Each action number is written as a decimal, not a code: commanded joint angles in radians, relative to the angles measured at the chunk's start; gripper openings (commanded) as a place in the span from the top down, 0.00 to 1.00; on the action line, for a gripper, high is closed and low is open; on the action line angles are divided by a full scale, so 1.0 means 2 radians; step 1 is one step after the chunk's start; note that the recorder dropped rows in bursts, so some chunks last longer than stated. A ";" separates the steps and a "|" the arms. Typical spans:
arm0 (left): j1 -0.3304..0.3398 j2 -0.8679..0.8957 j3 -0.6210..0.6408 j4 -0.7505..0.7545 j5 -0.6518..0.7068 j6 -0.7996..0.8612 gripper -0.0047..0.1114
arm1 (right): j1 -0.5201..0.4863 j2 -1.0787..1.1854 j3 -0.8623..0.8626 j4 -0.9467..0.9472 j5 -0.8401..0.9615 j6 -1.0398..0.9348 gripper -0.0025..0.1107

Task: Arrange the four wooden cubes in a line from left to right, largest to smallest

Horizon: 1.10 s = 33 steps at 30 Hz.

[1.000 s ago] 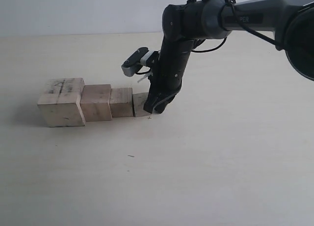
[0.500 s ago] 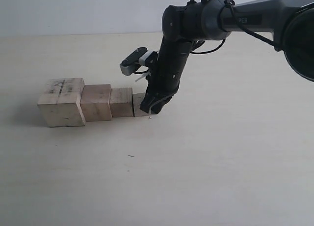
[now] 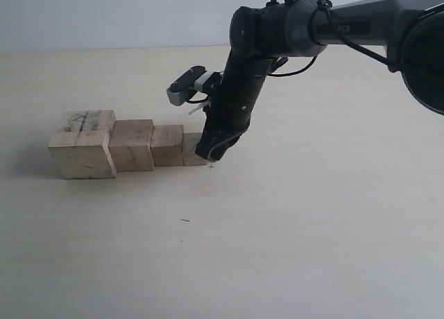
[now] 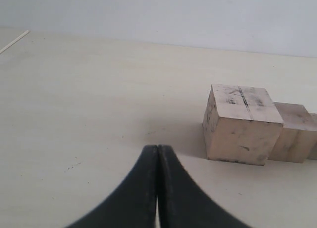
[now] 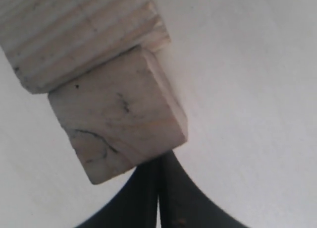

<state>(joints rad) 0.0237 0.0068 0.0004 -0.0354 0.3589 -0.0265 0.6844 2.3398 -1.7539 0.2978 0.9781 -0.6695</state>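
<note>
Touches side of smallest cube (image 5: 119, 124) with right gripper (image 5: 159, 168) fully closed, empty; holds left gripper (image 4: 157, 151) closed, empty, near largest cube (image 4: 242, 124).

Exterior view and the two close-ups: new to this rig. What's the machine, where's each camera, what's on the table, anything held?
It is a two-armed robot. The wide picture comes from a camera off the arms; the other two from a camera on each wrist. On the table four wooden cubes stand in a touching row: largest cube, second cube, third cube, smallest cube. The right arm's fingers are shut, tips against the smallest cube. The left arm's fingers are shut too, apart from the row. Nothing is held.
</note>
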 commanded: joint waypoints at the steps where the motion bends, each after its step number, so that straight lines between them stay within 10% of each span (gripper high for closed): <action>1: -0.003 -0.003 0.000 0.000 -0.004 -0.004 0.96 | 0.000 -0.007 0.001 -0.011 -0.004 0.007 0.98; 9: -0.003 -0.003 0.000 0.000 -0.004 -0.004 0.96 | -0.016 -0.071 0.002 -0.103 -0.024 0.175 0.98; 22: -0.003 -0.003 0.000 0.000 -0.004 -0.004 0.96 | -0.052 -0.326 0.296 0.067 -0.287 0.177 0.98; 33: -0.003 -0.003 0.000 0.000 -0.004 -0.004 0.96 | -0.052 -0.479 0.345 0.099 -0.285 0.206 0.98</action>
<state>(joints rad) 0.0237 0.0068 0.0004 -0.0354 0.3608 -0.0265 0.5833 1.4345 -1.0675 0.4809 0.4187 -0.2676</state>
